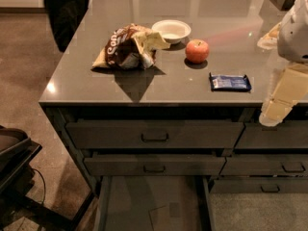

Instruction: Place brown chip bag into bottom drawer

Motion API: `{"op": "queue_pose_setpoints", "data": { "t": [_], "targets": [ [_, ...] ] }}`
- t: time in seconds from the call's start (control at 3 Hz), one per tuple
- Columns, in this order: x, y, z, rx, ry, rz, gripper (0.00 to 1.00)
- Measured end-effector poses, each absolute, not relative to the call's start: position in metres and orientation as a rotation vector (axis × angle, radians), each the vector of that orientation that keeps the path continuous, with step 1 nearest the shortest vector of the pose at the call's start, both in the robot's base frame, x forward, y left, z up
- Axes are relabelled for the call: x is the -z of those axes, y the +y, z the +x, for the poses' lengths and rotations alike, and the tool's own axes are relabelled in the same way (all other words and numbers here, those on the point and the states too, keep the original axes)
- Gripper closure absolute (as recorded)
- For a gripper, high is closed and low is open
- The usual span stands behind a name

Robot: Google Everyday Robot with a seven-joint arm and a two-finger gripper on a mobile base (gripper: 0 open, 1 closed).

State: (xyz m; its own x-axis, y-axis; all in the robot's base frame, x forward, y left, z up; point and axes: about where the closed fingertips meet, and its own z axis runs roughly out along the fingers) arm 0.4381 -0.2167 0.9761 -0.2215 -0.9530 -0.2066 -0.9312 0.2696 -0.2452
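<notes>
Bag [129, 47] lay on the counter [192, 86] at upper centre; drawer [154, 203] stood open at the bottom.
Our gripper [275, 110] hung at the right edge, well apart from the bag; it was open.

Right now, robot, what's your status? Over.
Gripper at right edge of countertop, clear of brown chip bag. Bag lies left of white bowl. Bottom drawer pulled open. Apple and blue wrapper sit between bag and gripper.
</notes>
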Motion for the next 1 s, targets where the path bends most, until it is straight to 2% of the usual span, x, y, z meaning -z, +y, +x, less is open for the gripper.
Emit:
{"op": "queue_pose_setpoints", "data": {
  "t": [0.67,1.0],
  "targets": [
    [-0.973,-0.208,0.449,0.078,2.189,-1.722,0.00],
    [-0.957,-0.186,0.469,0.027,2.150,-1.826,0.00]
  ]
}}
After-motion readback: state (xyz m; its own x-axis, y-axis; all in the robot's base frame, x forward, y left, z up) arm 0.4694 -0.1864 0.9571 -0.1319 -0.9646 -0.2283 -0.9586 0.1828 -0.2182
